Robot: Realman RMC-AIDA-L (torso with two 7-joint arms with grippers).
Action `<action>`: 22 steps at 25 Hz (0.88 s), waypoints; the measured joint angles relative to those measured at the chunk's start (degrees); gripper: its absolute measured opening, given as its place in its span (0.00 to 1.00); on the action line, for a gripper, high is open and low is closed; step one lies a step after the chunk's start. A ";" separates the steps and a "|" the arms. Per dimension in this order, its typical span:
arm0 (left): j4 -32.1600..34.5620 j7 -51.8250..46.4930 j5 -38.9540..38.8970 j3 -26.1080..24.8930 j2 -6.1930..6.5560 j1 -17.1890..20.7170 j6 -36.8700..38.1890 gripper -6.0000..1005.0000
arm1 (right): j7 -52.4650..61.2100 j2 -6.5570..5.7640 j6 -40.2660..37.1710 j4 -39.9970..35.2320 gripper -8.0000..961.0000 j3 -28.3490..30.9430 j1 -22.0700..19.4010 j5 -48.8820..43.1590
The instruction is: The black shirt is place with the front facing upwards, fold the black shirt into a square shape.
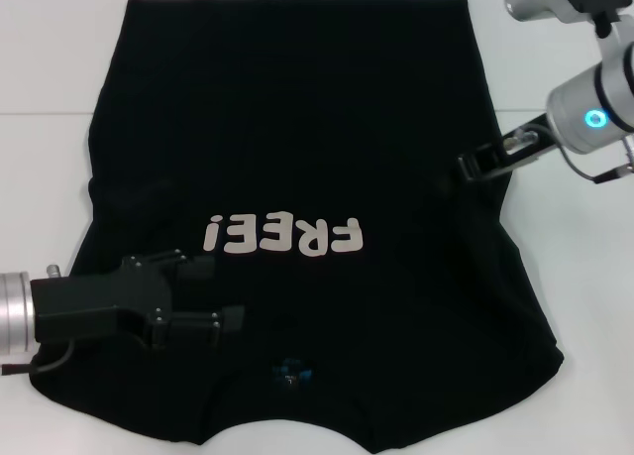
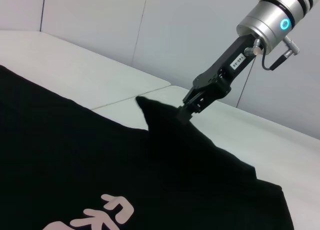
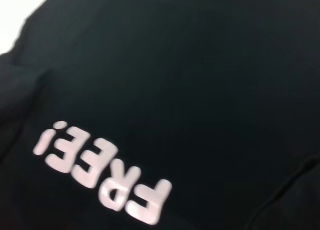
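The shirt (image 1: pixel 297 128) is plain black all over, with cream block letters (image 1: pixel 285 236) reading "FREE!" across the front and a small blue label (image 1: pixel 289 373) at the neck. It lies on a white table (image 1: pixel 50 58). The left gripper (image 1: pixel 213 296) is matte black on a silver wrist; the right gripper (image 1: pixel 474 165) is black too, its silver arm showing a glowing blue ring.
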 joint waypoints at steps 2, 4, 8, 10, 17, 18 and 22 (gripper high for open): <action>-0.20 0.00 -0.23 -0.03 -0.01 0.11 0.01 0.92 | -1.43 0.33 0.50 0.23 0.21 0.16 0.20 2.01; -0.57 -0.03 -0.43 -0.40 0.01 0.18 0.02 0.92 | -3.44 0.19 0.59 0.52 0.22 0.41 -0.49 6.41; -0.85 -0.64 -0.49 -2.38 0.15 0.20 0.43 0.92 | -6.59 -1.29 0.80 1.74 0.23 0.59 -3.58 16.10; -0.86 -1.91 -0.50 -3.27 0.32 0.20 0.52 0.92 | -8.30 -2.07 1.14 2.74 0.24 0.79 -5.48 19.87; -0.87 -13.85 -0.63 -5.24 2.34 -0.16 2.55 0.92 | -23.37 -3.40 -1.14 4.55 0.59 1.68 -14.36 31.77; -0.88 -16.11 -0.63 -5.26 2.88 -0.25 3.31 0.92 | -26.90 -3.32 -1.87 4.54 0.64 1.69 -15.72 32.58; -0.73 -25.69 -0.66 -5.33 5.32 -0.49 5.64 0.91 | -42.33 -1.39 -3.61 4.24 0.77 2.37 -21.41 33.82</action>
